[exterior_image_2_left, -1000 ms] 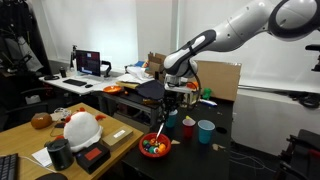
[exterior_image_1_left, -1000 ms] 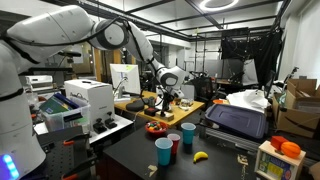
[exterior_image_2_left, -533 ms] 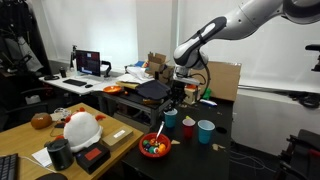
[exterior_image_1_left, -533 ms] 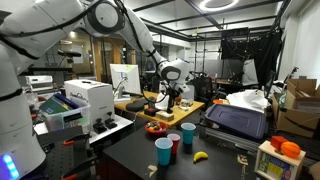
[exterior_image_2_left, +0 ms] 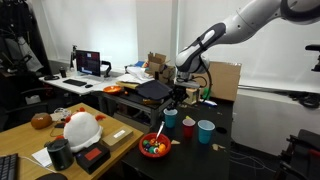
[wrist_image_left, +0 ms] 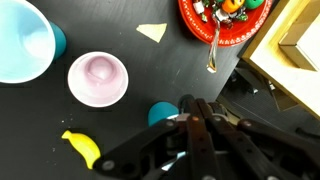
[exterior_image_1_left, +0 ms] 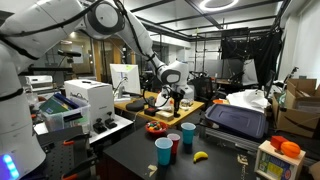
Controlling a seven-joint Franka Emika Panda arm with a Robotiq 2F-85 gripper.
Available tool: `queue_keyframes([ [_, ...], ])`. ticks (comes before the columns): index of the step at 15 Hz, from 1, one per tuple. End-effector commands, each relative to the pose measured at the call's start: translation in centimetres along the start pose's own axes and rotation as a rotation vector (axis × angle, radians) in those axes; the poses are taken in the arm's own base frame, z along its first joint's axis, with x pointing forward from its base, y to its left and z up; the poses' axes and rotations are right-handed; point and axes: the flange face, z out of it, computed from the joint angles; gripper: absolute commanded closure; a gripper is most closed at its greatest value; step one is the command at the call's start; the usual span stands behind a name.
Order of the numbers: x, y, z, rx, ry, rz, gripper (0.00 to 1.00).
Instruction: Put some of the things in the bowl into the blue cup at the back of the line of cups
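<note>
In an exterior view, the gripper [exterior_image_1_left: 178, 96] hangs above the black table [exterior_image_1_left: 125, 155], over the far end of the cup line. Its fingers look pinched together; whether anything sits between them is too small to tell. The blue cup [exterior_image_1_left: 188, 133] stands at the back, the red cup [exterior_image_1_left: 175, 143] in the middle and the larger blue cup [exterior_image_1_left: 164, 152] in front. The red bowl [exterior_image_1_left: 157, 128] sits just beside the line, with a banana [exterior_image_1_left: 200, 156] on the opposite side.

In an exterior view from across the room, the gripper [exterior_image_2_left: 188, 95] hovers over the cups. The blue cup [exterior_image_2_left: 170, 118] is below it, and the bowl [exterior_image_2_left: 153, 146] is nearer the camera.

Wrist view now: the gripper [wrist_image_left: 195, 105] is closed tight, tip against tip, right over the blue cup [wrist_image_left: 158, 113] and half hiding it. The red cup [wrist_image_left: 98, 78] comes next, then the larger blue cup [wrist_image_left: 20, 40] at the frame's edge. Up top, the bowl [wrist_image_left: 195, 28] holds the things [wrist_image_left: 228, 6] and a spoon [wrist_image_left: 213, 50]. The banana [wrist_image_left: 82, 148] lies low in the frame.
</note>
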Motion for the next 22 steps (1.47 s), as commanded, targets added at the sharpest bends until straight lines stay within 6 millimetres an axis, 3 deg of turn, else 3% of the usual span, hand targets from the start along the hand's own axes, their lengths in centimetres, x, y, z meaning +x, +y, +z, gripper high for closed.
queue_keyframes([
  [1,0.0,-0.9,0.7,-0.044,0.078,0.013,0.99],
  [7,0.7,-1.2,1.8,-0.131,0.224,0.031,0.99],
  [14,1.3,-1.7,3.7,-0.185,0.274,0.052,0.99],
  [15,1.4,-1.8,3.9,-0.188,0.280,0.059,0.72],
  [17,1.5,-2.0,4.3,-0.199,0.303,0.060,0.66],
  [20,1.2,-2.1,4.5,-0.205,0.323,0.061,0.42],
  [22,0.3,-2.5,3.5,-0.183,0.316,0.049,0.29],
])
